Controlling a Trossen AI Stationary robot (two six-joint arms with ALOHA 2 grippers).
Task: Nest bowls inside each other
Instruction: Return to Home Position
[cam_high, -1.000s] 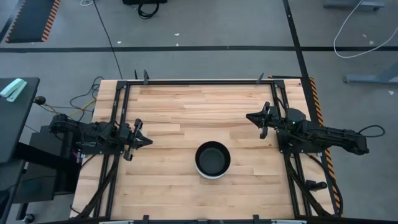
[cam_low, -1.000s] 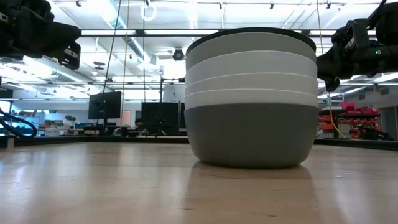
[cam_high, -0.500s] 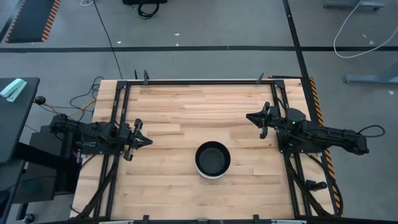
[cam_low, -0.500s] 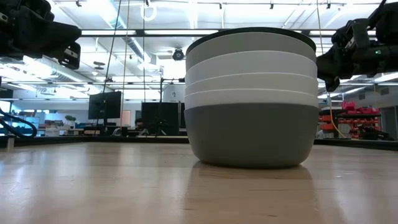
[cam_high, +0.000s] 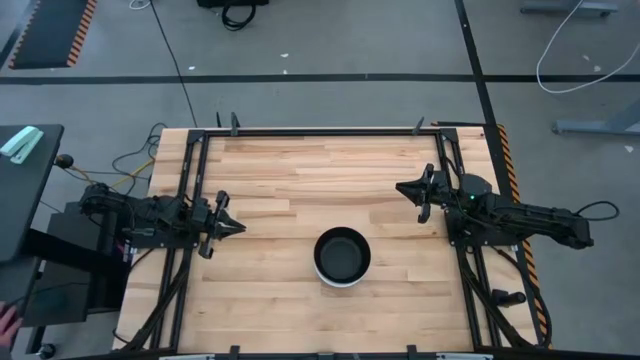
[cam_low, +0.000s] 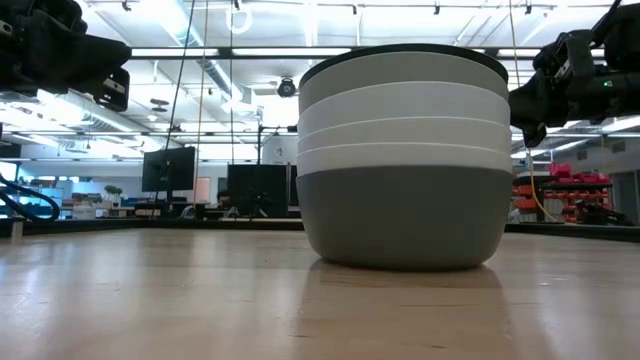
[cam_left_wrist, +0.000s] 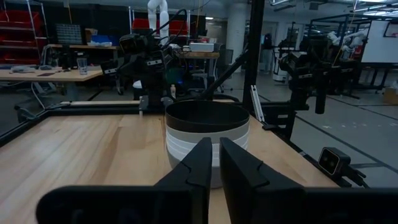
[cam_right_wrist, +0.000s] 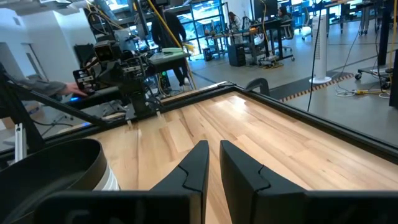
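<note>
The bowls stand nested in one stack (cam_high: 342, 256) on the wooden table, in the middle toward the near edge. In the low view the stack (cam_low: 405, 160) rests on the base of a dark grey bowl, with white and light bowls above it and a black one on top. My left gripper (cam_high: 238, 227) hangs level at the table's left side, shut, its tips pointing toward the stack (cam_left_wrist: 207, 134). My right gripper (cam_high: 402, 187) hangs level at the right side, slightly open, with the stack (cam_right_wrist: 56, 165) off to one side of it. Neither touches a bowl.
A black metal frame (cam_high: 320, 131) runs along the table's edges, with rails down the left (cam_high: 185, 250) and right (cam_high: 460, 270) sides under the arms. Bare wood lies between the stack and the far edge (cam_high: 320, 170).
</note>
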